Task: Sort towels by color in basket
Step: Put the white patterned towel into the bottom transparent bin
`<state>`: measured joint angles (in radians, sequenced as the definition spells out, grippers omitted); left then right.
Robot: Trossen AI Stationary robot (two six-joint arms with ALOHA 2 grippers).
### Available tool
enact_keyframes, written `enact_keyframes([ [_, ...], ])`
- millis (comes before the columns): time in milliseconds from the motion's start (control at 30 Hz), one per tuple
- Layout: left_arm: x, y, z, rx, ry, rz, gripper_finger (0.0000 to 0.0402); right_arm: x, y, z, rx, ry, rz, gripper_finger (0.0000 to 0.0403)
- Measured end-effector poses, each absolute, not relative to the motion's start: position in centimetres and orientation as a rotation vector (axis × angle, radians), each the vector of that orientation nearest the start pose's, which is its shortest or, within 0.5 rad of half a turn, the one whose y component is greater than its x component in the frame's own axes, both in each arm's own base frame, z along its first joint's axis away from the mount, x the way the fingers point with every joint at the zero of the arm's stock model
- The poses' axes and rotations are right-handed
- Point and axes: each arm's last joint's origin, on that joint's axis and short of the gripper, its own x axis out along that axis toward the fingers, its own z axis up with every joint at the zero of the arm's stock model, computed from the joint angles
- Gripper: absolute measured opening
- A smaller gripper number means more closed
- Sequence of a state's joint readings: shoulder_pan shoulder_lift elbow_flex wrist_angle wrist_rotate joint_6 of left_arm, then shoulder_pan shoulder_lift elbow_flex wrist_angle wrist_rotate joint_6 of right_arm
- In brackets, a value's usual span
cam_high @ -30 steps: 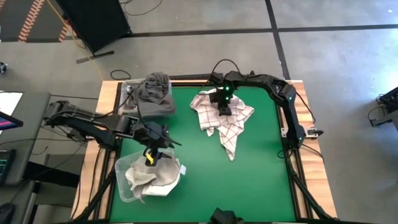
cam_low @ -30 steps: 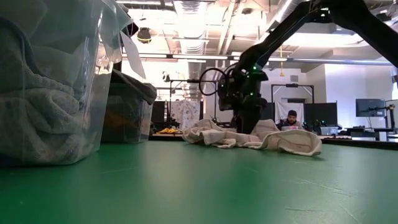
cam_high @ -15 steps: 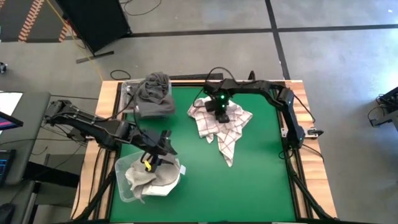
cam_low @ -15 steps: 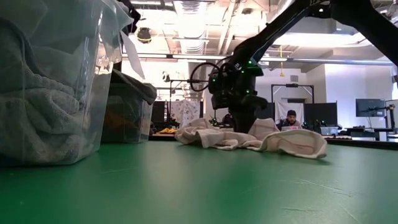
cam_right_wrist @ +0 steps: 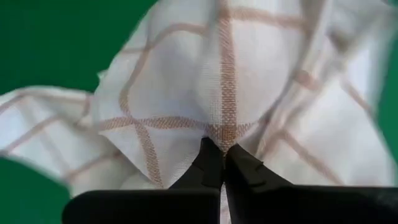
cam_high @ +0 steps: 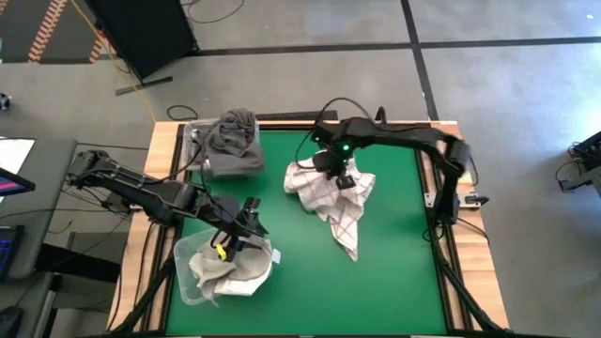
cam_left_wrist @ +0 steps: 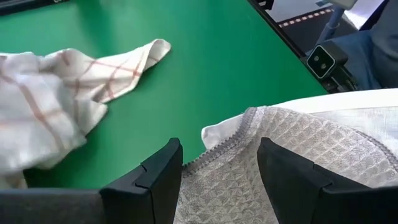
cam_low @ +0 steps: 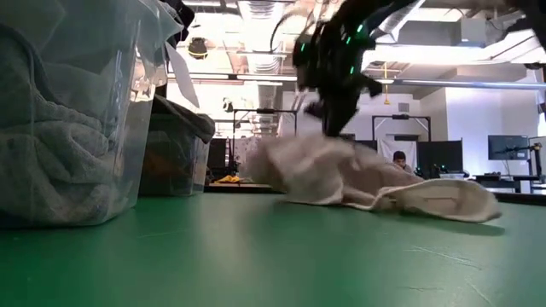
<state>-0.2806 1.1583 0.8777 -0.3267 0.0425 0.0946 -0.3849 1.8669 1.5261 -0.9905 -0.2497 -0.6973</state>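
Thin woven cloth in the checked towel (cam_right_wrist: 224, 93), cream with rust lines, soft and creased, pinched between the matt black plastic fingers (cam_right_wrist: 208, 165) of the right claw (cam_high: 343, 176). Waffle-textured grey cloth with a stitched hem in the grey towel (cam_left_wrist: 292, 162) below the left claw (cam_left_wrist: 217, 168). Clear, slightly glossy plastic in the near bin (cam_low: 128, 111). Smooth matt green covering on the worktop (cam_high: 394, 263), framed in pale wood (cam_high: 470, 272)

two bins (cam_high: 225, 268) (cam_high: 223, 148) stand left of the checked towel (cam_high: 331, 192).
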Motion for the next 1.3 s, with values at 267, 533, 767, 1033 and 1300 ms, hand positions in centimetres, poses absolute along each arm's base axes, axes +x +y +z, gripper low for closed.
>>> enact_keyframes([
  [267, 23.6, -6.8, 28.1, 0.215, 0.579, -0.310, 0.0199, 31.8, -9.4, 33.9, -0.370, 0.785, 0.315, 0.0023],
  [533, 23.6, -6.7, 28.1, 0.231, 0.579, -0.283, 0.0199, 30.0, -6.3, 37.9, -0.461, 0.598, 0.346, 0.0023],
  [767, 23.6, -6.7, 28.1, 0.230, 0.579, -0.283, 0.0199, 30.8, -6.4, 33.6, -0.301, 0.841, 0.367, 0.0024],
  [1033, 23.6, -6.7, 28.1, 0.263, 0.579, -0.292, 0.0199, 32.6, -5.9, 23.9, -0.161, 1.175, 0.416, 0.0025],
  [1300, 23.7, -6.7, 28.1, 0.281, 0.566, -0.296, 0.0199, 34.6, -6.1, 17.9, -0.178, 1.320, 0.368, 0.0048],
])
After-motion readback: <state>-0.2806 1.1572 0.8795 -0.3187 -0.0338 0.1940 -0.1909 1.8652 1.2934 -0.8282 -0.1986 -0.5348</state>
